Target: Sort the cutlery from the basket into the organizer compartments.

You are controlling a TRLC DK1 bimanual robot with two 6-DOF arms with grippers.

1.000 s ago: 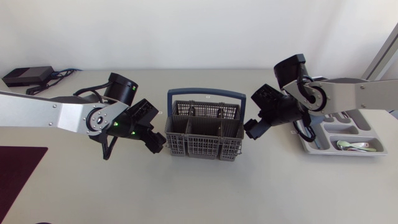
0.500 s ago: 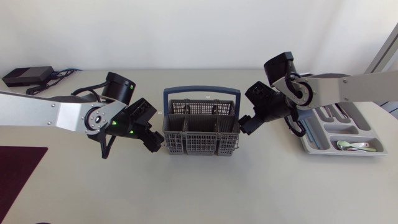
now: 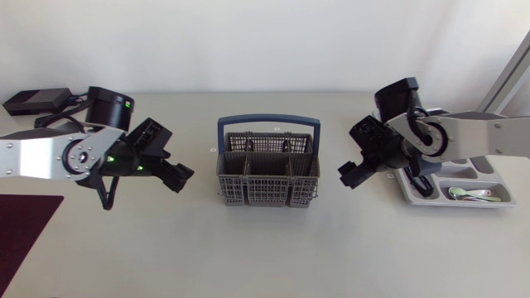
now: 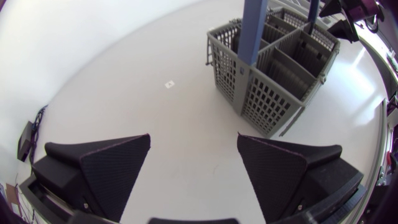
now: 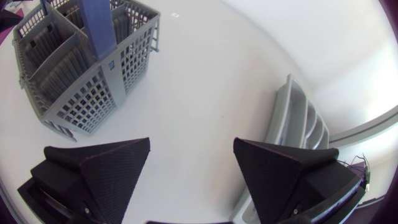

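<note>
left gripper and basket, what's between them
Nothing but bare table between the left gripper and the basket; the head view and left wrist view both show it.

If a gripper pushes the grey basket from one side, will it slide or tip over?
The basket would probably slide rather than tip: its base looks wide and sits flat on the table. Its grid walls suggest light, stiff plastic.

both arms hover low, left gripper [image 4: 193, 168] and right gripper [image 5: 191, 168] spread wide.
</note>
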